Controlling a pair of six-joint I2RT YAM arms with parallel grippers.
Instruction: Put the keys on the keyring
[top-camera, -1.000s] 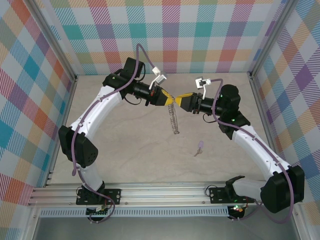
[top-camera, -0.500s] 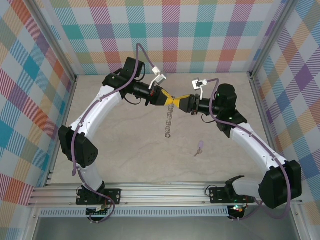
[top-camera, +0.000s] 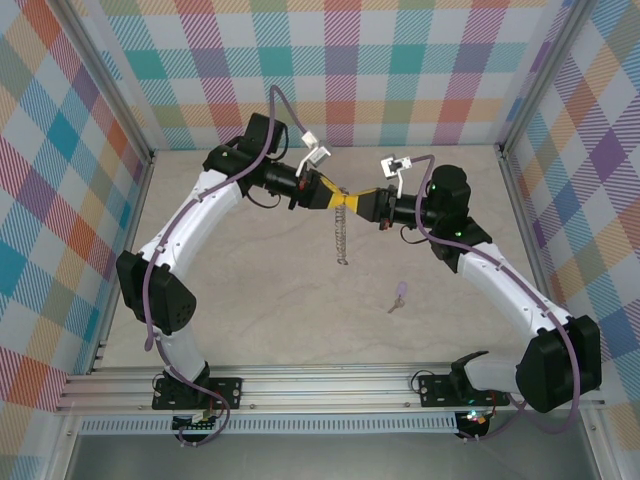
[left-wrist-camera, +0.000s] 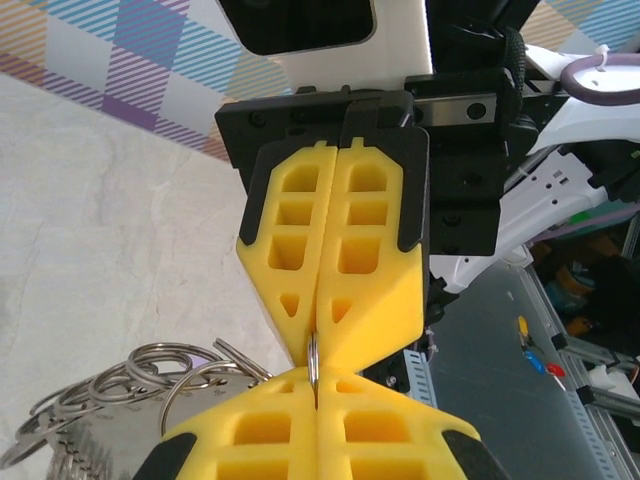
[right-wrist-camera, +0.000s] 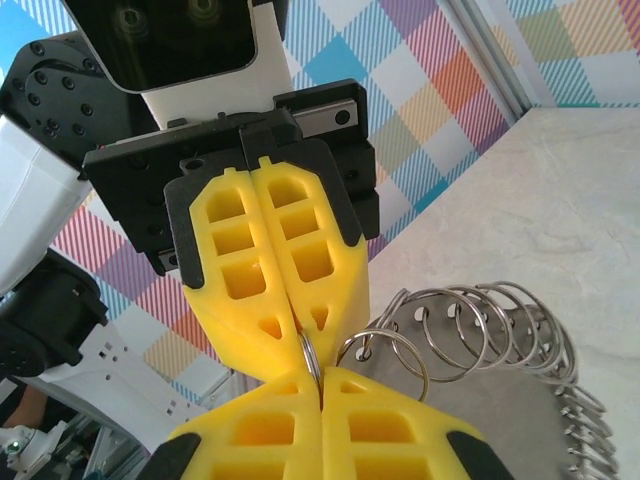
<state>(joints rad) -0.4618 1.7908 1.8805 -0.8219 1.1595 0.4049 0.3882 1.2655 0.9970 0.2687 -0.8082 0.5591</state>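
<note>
- I see the left gripper (top-camera: 334, 197) and the right gripper (top-camera: 359, 202) meeting tip to tip right at the top of the keyring (top-camera: 342, 236).
- The keyring hangs straight down from that meeting point, above the table (top-camera: 250, 300). From overhead I see it edge-on, as a thin vertical chain-like strip.
- In the left wrist view, the left gripper (left-wrist-camera: 315, 392) has its yellow fingers (left-wrist-camera: 250, 430) pressed together, with a thin wire of the keyring (left-wrist-camera: 313, 362) nipped in the seam between them.
- In the same view, the right gripper (left-wrist-camera: 317, 335) comes in from above the wire, its jaws also pressed flat together with the wire running into their seam.
- The small silvery rings (left-wrist-camera: 130, 385) strung on the keyring fan out to the left of the pinched wire.
- In the right wrist view I get the mirror of this. The right gripper (right-wrist-camera: 321, 385) is closed below the wire of the keyring (right-wrist-camera: 310, 352), and the left gripper (right-wrist-camera: 298, 328) is closed above it.
- Here the small silvery rings (right-wrist-camera: 480, 320) curl away to the right of the pinch.
- The key (top-camera: 400, 295) lies flat on the table. It sits nearer the arm bases than the keyring's lower end, off to the right-arm side and well apart from it, with neither gripper touching it.
</note>
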